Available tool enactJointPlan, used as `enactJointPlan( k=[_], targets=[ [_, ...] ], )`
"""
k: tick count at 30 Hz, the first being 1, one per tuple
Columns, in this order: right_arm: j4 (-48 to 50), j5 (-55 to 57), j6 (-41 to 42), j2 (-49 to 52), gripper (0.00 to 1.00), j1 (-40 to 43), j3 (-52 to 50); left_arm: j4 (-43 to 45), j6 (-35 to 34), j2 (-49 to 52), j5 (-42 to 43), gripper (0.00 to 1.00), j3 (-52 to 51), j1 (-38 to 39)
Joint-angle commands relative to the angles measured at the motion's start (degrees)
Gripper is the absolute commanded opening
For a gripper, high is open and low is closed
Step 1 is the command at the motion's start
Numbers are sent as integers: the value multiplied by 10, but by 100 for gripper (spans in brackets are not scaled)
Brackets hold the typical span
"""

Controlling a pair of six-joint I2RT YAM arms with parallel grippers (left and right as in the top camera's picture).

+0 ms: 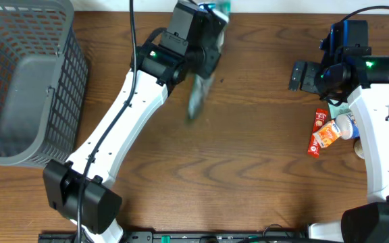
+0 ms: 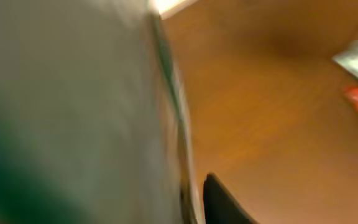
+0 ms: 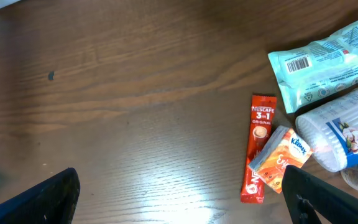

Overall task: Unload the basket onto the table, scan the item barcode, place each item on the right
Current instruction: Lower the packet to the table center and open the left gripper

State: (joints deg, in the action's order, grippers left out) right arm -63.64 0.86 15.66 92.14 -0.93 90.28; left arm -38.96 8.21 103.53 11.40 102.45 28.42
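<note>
The overhead camera looks straight down on the whole table [image 1: 248, 169]. The left wrist camera is pressed close against a blurred item [image 2: 73, 112], facing across the wood. The right wrist camera looks down from near on the packets [image 3: 322, 65], which the overhead view also shows.

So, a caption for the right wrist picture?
Open jaws above a wooden table with a Nescafe sachet, orange Kleenex pack, cotton-bud tub and a barcoded blue packet.

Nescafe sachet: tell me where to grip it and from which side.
Pinch the Nescafe sachet across its narrow width near the logo end, coming straight down from above: it lies flat, and the Kleenex pack crowds its other end.
</note>
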Motion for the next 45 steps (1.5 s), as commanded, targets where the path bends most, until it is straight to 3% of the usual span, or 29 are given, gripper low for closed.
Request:
enactJointPlan(
  k=[1, 5, 8, 11, 15, 24, 27, 32, 35, 41, 45],
  targets=[
    [-1, 2, -7, 0, 99, 1, 8, -21, -118, 18, 167, 27, -15, 10],
    [-1, 2, -7, 0, 99, 1, 8, -6, -204, 42, 185, 26, -50, 34],
    [-1, 2, -7, 0, 99, 1, 8, 29, -212, 71, 248, 23, -69, 55],
    [-1, 2, -7, 0, 99, 1, 8, 37, -209, 103, 244, 23, -70, 71],
    [-1, 2, -7, 0, 99, 1, 8, 20, -208, 130, 136, 30, -70, 79],
    [-1, 2, -7, 0, 99, 1, 8, -101, -210, 133, -195, 30, -82, 54],
    [-1, 2, -7, 0, 99, 1, 8, -87, -210, 134, -196, 30, -111, 43],
    [-1, 2, -7, 0, 99, 1, 8, 9, -208, 134, -196, 30, -198, 36],
    [-1, 2, -7, 0, 99, 1, 8, 66, -210, 134, -172, 30, -240, 37],
    [-1, 2, -7, 0, 99, 1, 8, 123, -210, 134, 78, 29, -254, 40],
    [-1, 2, -7, 0, 99, 1, 8, 162, -210, 134, 181, 29, -254, 52]
  ],
)
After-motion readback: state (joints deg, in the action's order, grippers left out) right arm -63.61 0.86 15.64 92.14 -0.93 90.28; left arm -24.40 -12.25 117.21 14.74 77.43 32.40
